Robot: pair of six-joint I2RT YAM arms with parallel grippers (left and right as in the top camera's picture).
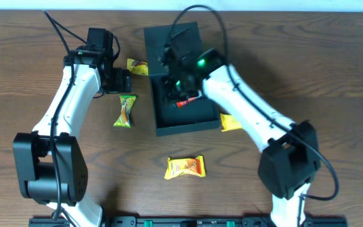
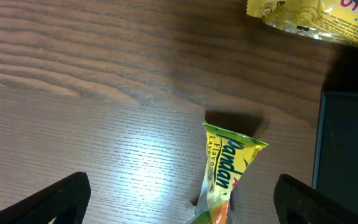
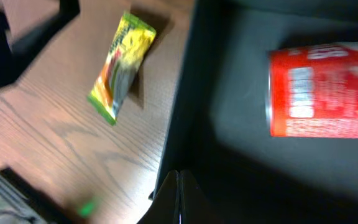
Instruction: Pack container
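The dark teal container point(image 1: 188, 128) stands open at mid-table, its lid point(image 1: 162, 34) flapped back. A red packet point(image 1: 188, 101) lies inside; in the right wrist view the red packet point(image 3: 322, 90) rests on the container floor point(image 3: 241, 124). My right gripper point(image 1: 174, 82) hovers over the container's left part; its fingers point(image 3: 179, 193) are shut and empty. My left gripper point(image 1: 121, 82) is open above a green-yellow pandan packet point(image 1: 125, 110). In the left wrist view the pandan packet point(image 2: 229, 168) lies between the open jaws point(image 2: 185, 205), nearer the right one.
A yellow packet point(image 1: 137, 66) lies left of the lid and shows in the left wrist view point(image 2: 316, 15). Another yellow packet point(image 1: 230, 123) lies against the container's right side. An orange-yellow packet point(image 1: 185, 167) lies in front. The container wall point(image 2: 347, 155) is right of the left gripper.
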